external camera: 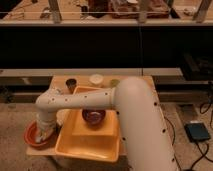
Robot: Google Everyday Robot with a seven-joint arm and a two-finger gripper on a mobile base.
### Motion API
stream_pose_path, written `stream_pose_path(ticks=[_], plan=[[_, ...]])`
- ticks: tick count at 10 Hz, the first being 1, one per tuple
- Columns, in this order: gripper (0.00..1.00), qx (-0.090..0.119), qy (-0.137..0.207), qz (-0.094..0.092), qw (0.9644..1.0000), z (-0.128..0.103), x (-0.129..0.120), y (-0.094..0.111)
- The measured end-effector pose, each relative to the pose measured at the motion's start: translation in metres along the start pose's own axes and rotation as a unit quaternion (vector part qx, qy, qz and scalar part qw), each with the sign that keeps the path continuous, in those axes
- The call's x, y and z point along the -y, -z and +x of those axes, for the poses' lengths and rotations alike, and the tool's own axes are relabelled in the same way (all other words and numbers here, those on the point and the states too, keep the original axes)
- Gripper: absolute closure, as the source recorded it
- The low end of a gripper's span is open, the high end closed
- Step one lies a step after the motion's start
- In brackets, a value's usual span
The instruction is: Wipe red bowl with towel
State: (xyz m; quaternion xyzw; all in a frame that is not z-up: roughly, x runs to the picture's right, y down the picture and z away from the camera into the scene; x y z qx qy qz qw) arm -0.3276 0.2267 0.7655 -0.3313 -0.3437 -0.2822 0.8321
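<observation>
The red bowl (33,136) sits on the front left corner of the wooden table (60,80). My white arm reaches left across the table, bends at an elbow (46,102) and drops down into the bowl. The gripper (46,132) is low inside the bowl, over its right half. A pale grey wad, the towel (49,135), shows at the gripper's tip against the bowl's inside. The arm hides most of the towel and part of the bowl's rim.
A big yellow tray (90,145) lies right of the red bowl with a dark brown bowl (93,116) in it. At the table's back stand a small dark cup (71,83), a white round lid (96,79) and an olive item (114,82). A black pedal (198,132) lies on the floor at right.
</observation>
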Motion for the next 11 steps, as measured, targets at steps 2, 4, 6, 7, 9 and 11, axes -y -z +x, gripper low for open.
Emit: stream_pose_path(ticks=[2, 4, 6, 7, 9, 11], plan=[[0.8, -0.007, -0.007, 0.008, 0.9999, 0.008, 0.003, 0.004], [0.8, -0.012, -0.012, 0.016, 0.9997, 0.024, 0.014, 0.007], [0.8, -0.014, -0.005, 0.019, 0.9997, 0.028, 0.028, 0.003], [0.8, -0.015, -0.003, 0.021, 0.9997, 0.031, 0.034, 0.002], [0.8, -0.009, 0.008, 0.021, 0.9997, 0.028, 0.048, -0.008], [0.8, -0.001, 0.022, 0.019, 0.9996, 0.018, 0.06, -0.019]])
